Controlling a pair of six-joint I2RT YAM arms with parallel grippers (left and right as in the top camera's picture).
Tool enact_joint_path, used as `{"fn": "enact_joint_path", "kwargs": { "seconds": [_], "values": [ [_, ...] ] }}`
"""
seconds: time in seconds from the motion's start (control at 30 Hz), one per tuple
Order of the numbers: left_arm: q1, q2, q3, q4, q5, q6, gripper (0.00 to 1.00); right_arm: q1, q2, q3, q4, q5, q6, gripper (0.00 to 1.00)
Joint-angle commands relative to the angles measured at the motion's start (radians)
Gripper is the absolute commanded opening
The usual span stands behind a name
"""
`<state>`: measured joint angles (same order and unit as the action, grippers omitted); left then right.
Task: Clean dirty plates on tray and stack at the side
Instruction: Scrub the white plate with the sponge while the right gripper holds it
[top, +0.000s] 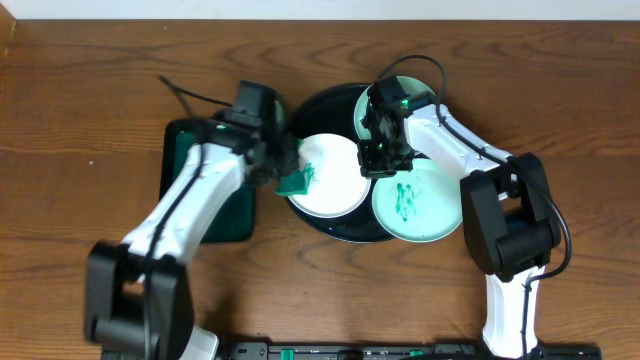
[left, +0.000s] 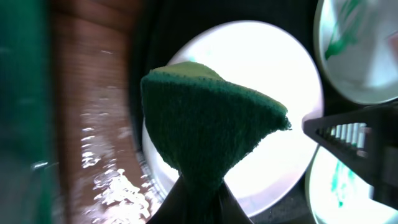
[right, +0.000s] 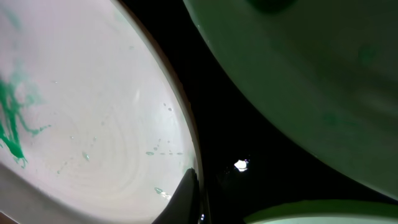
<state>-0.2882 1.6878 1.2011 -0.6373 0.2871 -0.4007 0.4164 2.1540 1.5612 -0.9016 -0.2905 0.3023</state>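
The black round tray holds three plates. The left plate has green smears. The front right plate has a green smear, and the back plate is partly hidden under my right arm. My left gripper is shut on a green sponge at the left plate's left edge. In the left wrist view the sponge hangs over that plate. My right gripper is low between the plates. Its dark tips look shut on the left plate's right rim.
A dark green rectangular tray lies left of the black tray, under my left arm. Brown wooden table lies all round. The right gripper's finger shows at the right of the left wrist view.
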Motion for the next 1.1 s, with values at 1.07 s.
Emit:
{"fn": "enact_joint_path", "kwargs": {
  "seconds": [1.07],
  "values": [
    [-0.139, 0.393, 0.026, 0.187, 0.254, -0.043, 0.07, 0.018, 0.016, 0.012, -0.029, -0.029, -0.027, 0.01]
  ]
}}
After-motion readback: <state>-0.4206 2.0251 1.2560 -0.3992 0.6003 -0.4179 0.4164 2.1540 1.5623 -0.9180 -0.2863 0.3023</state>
